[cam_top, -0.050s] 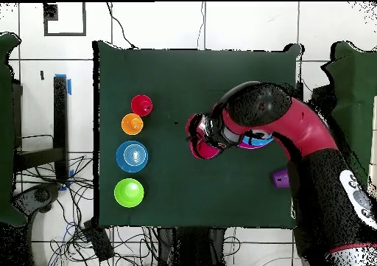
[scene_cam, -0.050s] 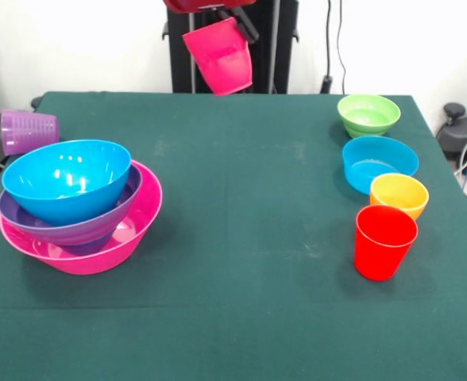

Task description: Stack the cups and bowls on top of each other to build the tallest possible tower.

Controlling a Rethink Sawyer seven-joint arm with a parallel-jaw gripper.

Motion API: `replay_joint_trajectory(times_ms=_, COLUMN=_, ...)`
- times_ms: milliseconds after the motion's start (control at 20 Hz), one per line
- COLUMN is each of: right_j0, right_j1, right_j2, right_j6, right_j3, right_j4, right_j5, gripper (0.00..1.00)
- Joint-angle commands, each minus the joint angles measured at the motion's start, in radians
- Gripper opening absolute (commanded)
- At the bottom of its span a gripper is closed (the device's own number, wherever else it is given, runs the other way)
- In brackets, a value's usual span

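Front view, lower right: red cup (scene_cam, -0.050s: pixel 385 241), upright on the green tablecloth (scene_cam, -0.050s: pixel 249 238), mouth up. Just behind it, touching or nearly so: orange cup (scene_cam, -0.050s: pixel 399 194). Behind that, close: cyan bowl (scene_cam, -0.050s: pixel 379 163). Further back, upper right: green bowl (scene_cam, -0.050s: pixel 368 114), a little apart from the cyan one. All four form one row along the right side; in the overhead view the same row runs down the left part of the cloth.

Left of frame, middle: the tower (scene_cam, -0.050s: pixel 79 206), three nested bowls. Huge pink bowl (scene_cam, -0.050s: pixel 130 234) as base, large purple bowl (scene_cam, -0.050s: pixel 27 218) inside it, large blue bowl (scene_cam, -0.050s: pixel 67 178) on top, sitting slightly tilted.

Upper left, behind the tower: translucent purple cup (scene_cam, -0.050s: pixel 28 131), lying on its side at the cloth's edge.

Top centre, in the air well above the table: magenta-pink cup (scene_cam, -0.050s: pixel 218 55), tilted, mouth toward the upper left. The gripper (scene_cam, -0.050s: pixel 237 22) holds it from above at its upper end; the fingers are in view just below the red wrist, closed on the cup. Overhead, the arm (cam_top, -0.050s: pixel 294 138) covers the tower.
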Motion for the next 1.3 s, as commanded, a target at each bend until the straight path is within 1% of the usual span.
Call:
replay_joint_trajectory(times_ms=50, right_j0=0.006, right_j1=0.049, right_j2=0.003, right_j6=-0.045, right_j3=-0.033, right_j4=-0.083, right_j5=-0.039, gripper=0.00)
replay_joint_trajectory(times_ms=150, right_j0=0.006, right_j1=0.060, right_j2=0.006, right_j6=-0.055, right_j3=-0.032, right_j4=-0.096, right_j5=-0.081, gripper=0.00)
replay_joint_trajectory(times_ms=250, right_j0=0.008, right_j1=0.074, right_j2=0.011, right_j6=-0.070, right_j3=-0.045, right_j4=-0.116, right_j5=-0.102, gripper=0.00)
replay_joint_trajectory(times_ms=550, right_j0=0.011, right_j1=0.098, right_j2=0.016, right_j6=-0.065, right_j3=-0.062, right_j4=-0.139, right_j5=-0.124, gripper=0.00)
replay_joint_trajectory(times_ms=700, right_j0=0.009, right_j1=0.096, right_j2=0.020, right_j6=-0.071, right_j3=-0.067, right_j4=-0.148, right_j5=-0.124, gripper=0.00)
replay_joint_trajectory(times_ms=850, right_j0=0.006, right_j1=0.091, right_j2=0.022, right_j6=-0.083, right_j3=-0.059, right_j4=-0.166, right_j5=-0.146, gripper=0.00)
replay_joint_trajectory(times_ms=1300, right_j0=-0.002, right_j1=0.095, right_j2=0.045, right_j6=-0.098, right_j3=-0.051, right_j4=-0.160, right_j5=-0.153, gripper=0.00)
